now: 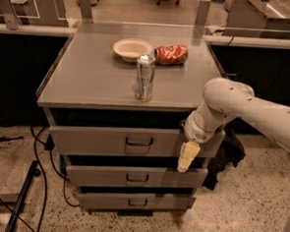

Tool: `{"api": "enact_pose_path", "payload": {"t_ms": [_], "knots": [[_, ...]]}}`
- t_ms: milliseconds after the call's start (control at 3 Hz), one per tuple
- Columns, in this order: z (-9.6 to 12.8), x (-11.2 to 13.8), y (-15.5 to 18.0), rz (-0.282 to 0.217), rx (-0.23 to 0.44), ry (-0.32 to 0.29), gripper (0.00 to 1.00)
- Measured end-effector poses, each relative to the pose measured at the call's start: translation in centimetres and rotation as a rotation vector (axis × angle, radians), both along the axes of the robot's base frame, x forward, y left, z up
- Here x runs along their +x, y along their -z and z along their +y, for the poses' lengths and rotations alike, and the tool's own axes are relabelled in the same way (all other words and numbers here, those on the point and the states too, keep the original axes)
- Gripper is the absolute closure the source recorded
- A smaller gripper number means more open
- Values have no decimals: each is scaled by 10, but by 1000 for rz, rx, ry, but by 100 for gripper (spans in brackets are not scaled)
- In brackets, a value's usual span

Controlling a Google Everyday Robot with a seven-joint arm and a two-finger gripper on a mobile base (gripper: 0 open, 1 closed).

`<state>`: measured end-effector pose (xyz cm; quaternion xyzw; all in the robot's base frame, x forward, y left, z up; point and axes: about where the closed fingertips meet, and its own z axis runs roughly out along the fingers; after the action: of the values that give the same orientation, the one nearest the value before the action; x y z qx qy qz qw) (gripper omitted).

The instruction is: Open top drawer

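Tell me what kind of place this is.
Probably an office or lab floor: rows of desks with glass partitions behind a grey drawer cabinet, on speckled hard flooring. The gripper hangs at the right end of the top drawer.

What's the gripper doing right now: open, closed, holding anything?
Gripper: cannot be told. It hangs in front of the top drawer's right end, right of the handle.

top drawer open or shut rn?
Seemingly ajar: top drawer front shows a dark gap under the tabletop. Gripper sits at its right end, off the handle.
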<state>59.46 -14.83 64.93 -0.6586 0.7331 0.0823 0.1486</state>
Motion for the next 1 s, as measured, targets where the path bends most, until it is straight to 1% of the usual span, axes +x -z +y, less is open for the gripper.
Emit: {"api": "enact_pose_path", "payload": {"t_ms": [333, 667, 1000], "knots": [[-2, -3, 2, 22, -4, 4, 0], [-9, -19, 2, 96, -11, 28, 0], [-15, -35, -4, 140, -11, 42, 0]]}}
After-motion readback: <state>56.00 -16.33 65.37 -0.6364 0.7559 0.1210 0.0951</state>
